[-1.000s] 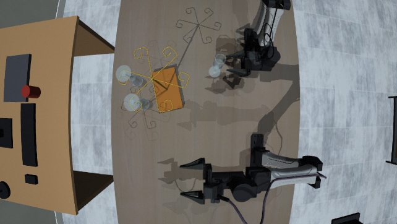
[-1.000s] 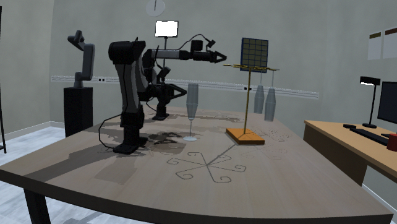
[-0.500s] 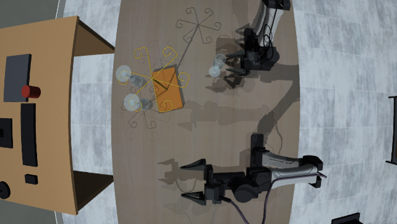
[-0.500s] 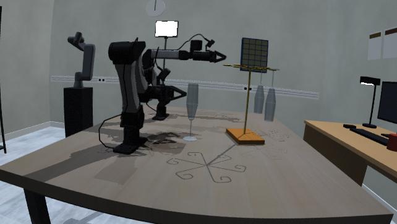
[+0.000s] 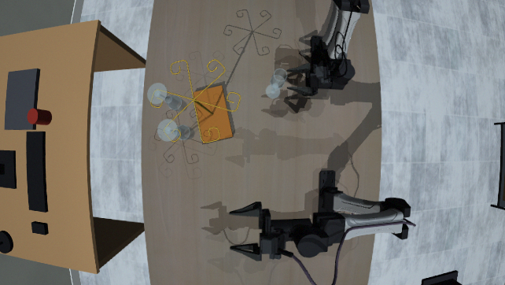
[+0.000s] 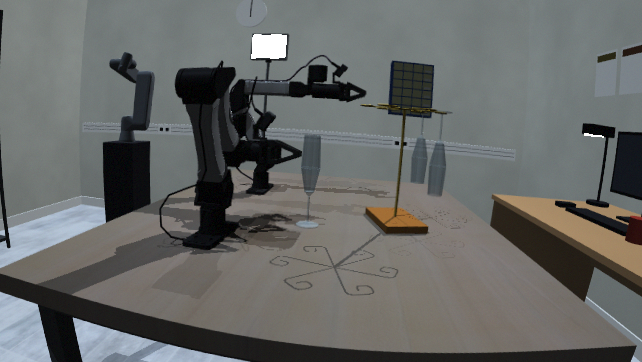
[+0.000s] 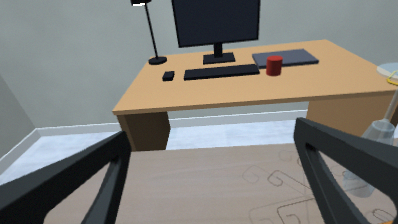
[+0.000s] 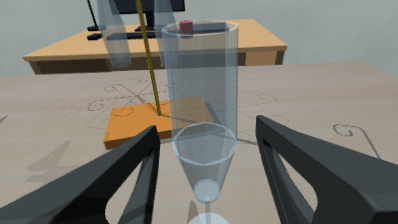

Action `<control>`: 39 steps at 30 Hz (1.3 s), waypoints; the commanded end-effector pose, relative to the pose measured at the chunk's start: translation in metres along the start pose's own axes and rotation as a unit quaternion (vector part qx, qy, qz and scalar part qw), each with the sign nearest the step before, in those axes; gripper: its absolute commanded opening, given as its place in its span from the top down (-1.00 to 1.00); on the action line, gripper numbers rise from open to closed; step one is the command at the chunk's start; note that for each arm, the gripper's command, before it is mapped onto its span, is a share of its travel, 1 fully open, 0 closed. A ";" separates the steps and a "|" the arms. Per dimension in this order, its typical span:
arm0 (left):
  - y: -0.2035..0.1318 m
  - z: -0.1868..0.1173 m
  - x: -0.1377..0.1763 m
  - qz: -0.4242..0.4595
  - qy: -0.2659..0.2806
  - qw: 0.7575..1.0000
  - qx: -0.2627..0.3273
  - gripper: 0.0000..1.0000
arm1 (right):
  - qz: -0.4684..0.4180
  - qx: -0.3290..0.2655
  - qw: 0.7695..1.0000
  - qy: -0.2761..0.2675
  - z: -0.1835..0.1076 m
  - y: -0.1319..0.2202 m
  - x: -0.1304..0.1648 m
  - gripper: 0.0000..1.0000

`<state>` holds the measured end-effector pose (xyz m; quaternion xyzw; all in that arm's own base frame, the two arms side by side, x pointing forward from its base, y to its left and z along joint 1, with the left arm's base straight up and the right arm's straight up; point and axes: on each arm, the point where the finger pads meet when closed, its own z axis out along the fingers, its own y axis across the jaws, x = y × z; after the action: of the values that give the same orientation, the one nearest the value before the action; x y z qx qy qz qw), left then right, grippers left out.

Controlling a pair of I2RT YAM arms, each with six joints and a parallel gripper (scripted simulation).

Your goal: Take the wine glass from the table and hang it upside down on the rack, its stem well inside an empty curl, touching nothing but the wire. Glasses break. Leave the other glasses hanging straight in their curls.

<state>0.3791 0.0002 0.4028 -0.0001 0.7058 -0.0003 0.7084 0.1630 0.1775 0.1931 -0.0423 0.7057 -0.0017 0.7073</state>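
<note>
The right gripper (image 5: 293,80) (image 6: 301,152) (image 8: 206,129), upper right from above, stands part-open; pushed in off-centre, it could topple the wine glass (image 5: 277,80) (image 6: 310,165) (image 8: 204,100).

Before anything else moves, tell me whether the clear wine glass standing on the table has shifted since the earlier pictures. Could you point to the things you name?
No; the clear wine glass (image 5: 277,82) (image 6: 310,167) (image 8: 205,100) keeps its place beside the orange rectangular base (image 5: 215,126) (image 6: 406,228) (image 8: 132,122).
</note>
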 end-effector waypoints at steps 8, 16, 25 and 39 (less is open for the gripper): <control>-0.002 -0.003 -0.007 0.003 -0.009 1.000 -0.001 -1.00 | -0.004 0.004 1.000 0.001 0.000 -0.004 0.002 -0.26; -0.001 -0.001 -0.007 0.003 -0.008 1.000 -0.001 -1.00 | -0.005 0.007 1.000 0.001 0.001 -0.005 0.002 -0.26; -0.002 0.000 -0.007 0.003 -0.007 1.000 0.002 -1.00 | -0.005 0.009 1.000 0.001 0.002 -0.005 0.002 -0.26; -0.005 -0.002 -0.015 0.003 -0.018 1.000 0.008 -1.00 | -0.005 0.004 1.000 0.001 0.000 -0.004 0.002 -0.26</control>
<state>0.3790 0.0002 0.4014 -0.0003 0.7079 0.0004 0.7063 0.1634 0.1771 0.1930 -0.0424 0.7057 -0.0033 0.7073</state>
